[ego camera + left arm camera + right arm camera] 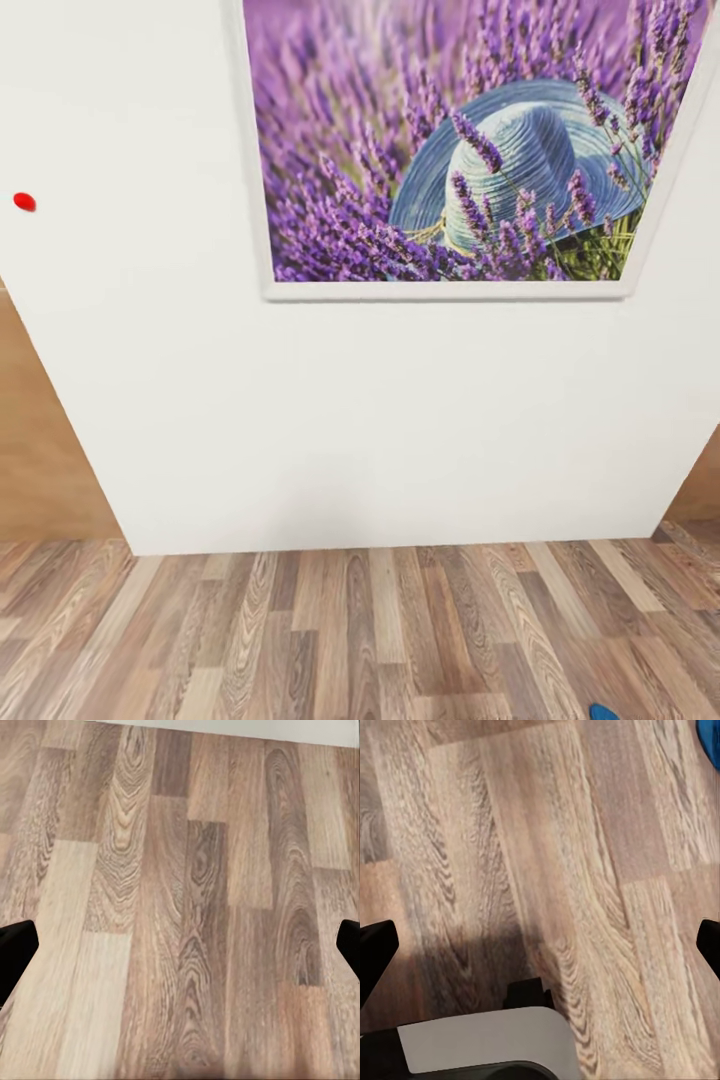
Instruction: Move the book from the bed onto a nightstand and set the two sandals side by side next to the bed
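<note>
Wall (330, 420) dead ahead in the head view — plain white, meeting the brown wood-plank floor (360, 630) low in the frame. Big lavender-field picture (450, 140) hangs on it in a white frame, a blue straw hat (530, 160) lying among the purple flowers. Small red dot (24, 201) sits on the wall well to the left of the picture. Brown wooden panels show past the wall on both sides, a large one at left (40, 440) and a sliver at right (705, 480).

Sandal: one bright blue tip (603, 712) pokes in at the bottom edge of the head view, right of centre, flat on the planks. Right wrist view catches a blue corner (709, 741) at its edge too, also on the floor — likely a sandal, too little showing to be sure.

Left gripper (180, 945): two dark fingertips at opposite edges of its wrist view, spread wide, nothing between them but bare planks, with a strip of white wall at the far edge. Right gripper (540, 945): same, fingertips far apart, holding nothing, planks below. A grey-white and black part of the robot (487, 1039) shows close to that camera, casting a dark shadow on the floor.
</note>
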Motion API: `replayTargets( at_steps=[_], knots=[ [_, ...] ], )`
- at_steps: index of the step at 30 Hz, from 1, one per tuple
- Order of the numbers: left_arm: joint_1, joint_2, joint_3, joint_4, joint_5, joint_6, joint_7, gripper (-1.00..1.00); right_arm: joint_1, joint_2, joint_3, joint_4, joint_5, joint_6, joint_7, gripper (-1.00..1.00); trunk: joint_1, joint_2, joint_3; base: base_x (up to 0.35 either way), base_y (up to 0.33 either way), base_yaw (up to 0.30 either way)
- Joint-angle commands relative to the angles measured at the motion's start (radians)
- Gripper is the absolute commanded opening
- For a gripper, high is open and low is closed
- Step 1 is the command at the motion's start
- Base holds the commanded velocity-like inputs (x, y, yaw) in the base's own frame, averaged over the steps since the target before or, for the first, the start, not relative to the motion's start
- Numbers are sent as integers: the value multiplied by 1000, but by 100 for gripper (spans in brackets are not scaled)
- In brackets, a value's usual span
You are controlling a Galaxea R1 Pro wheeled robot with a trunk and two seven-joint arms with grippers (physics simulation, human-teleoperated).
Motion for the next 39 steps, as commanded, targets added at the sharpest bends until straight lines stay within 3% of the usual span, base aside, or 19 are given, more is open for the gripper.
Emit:
replayTargets(
  at_steps=[1, 31, 39],
  knots=[
    [0, 0, 1, 0, 7, -3, -1, 100, -1, 0, -1, 1, -5, -3, 0, 100, 0, 0, -1, 52, 44, -283],
    [0, 0, 1, 0, 6, -3, -2, 100, -1, 0, 1, 1, -5, -3, 0, 100, 0, 0, -1, 18, 30, -282],
    [0, 0, 1, 0, 6, -3, -2, 100, -1, 2, 2, 1, -2, -3, -1, 100, 0, 0, -1, 3, 5, -111]
  ],
)
